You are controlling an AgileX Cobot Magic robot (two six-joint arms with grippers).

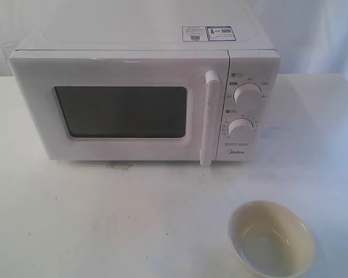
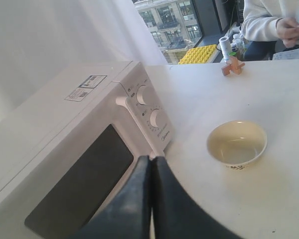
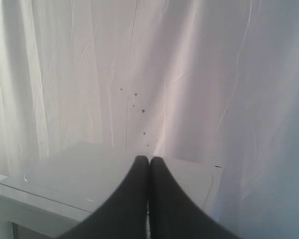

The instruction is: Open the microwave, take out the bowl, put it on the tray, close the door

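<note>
The white microwave (image 1: 145,98) stands at the back of the table with its door (image 1: 120,110) shut and the bar handle (image 1: 210,117) upright. A cream bowl (image 1: 271,238) sits on the bare table at the front right, empty; the left wrist view also has this bowl (image 2: 237,144) and the microwave (image 2: 74,149). No tray shows. My left gripper (image 2: 151,159) is shut and empty, off the door's front. My right gripper (image 3: 149,159) is shut and empty, above the microwave (image 3: 79,179) top. Neither gripper appears in the exterior view.
Two round knobs (image 1: 247,95) sit right of the handle. A white curtain (image 3: 164,74) hangs behind the microwave. In the left wrist view a person (image 2: 274,22), a small wooden piece (image 2: 232,65) and a yellow rack (image 2: 199,54) are at the table's far side.
</note>
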